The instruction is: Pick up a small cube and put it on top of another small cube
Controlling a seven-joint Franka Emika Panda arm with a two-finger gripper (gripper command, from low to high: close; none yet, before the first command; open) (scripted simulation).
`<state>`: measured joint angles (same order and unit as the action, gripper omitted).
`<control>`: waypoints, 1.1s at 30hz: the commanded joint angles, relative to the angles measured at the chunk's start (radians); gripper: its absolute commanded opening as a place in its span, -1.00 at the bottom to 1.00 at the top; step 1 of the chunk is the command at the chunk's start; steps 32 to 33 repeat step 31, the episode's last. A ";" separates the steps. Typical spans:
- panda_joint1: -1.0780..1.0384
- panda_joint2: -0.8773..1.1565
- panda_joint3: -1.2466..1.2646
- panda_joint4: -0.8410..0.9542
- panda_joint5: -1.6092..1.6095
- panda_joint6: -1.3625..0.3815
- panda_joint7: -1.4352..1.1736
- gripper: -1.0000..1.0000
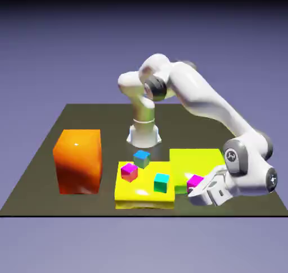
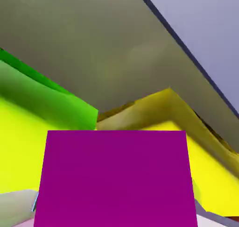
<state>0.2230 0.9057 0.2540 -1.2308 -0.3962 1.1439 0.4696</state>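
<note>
gripper (image 1: 201, 189): low at the exterior view's right, by the front edge of the lime slab; fingers on either side of the small cube, grasping it
small cube (image 1: 194, 181): magenta, between the fingers, at the lime slab's (image 1: 194, 159) front edge; whether it rests on the slab or is just off it can't be told
hand view: small cube (image 2: 116, 179) fills the lower middle, large; grey fingertips (image 2: 18, 207) only peek out at its lower corners; yellow and green slab faces behind it
yellow slab (image 1: 138, 194): left of the lime slab, touching or just beside it
on yellow slab: magenta-topped cube (image 1: 129, 171) at left, teal cube (image 1: 161, 182) at right, well apart
blue-topped cube (image 1: 142, 158): on the yellow slab, at its back edge
orange block (image 1: 79, 160): far left on the table (image 1: 34, 171), apart from everything else
</note>
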 commanded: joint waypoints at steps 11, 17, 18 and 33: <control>-0.133 -0.301 -0.193 -0.399 0.293 0.092 0.137 -1.00; -0.204 -0.443 -0.282 -0.616 0.424 0.124 0.246 -1.00; -0.216 -0.467 -0.297 -0.652 0.446 0.129 0.264 -1.00; -0.243 -0.538 -0.323 -0.904 0.486 0.251 0.348 1.00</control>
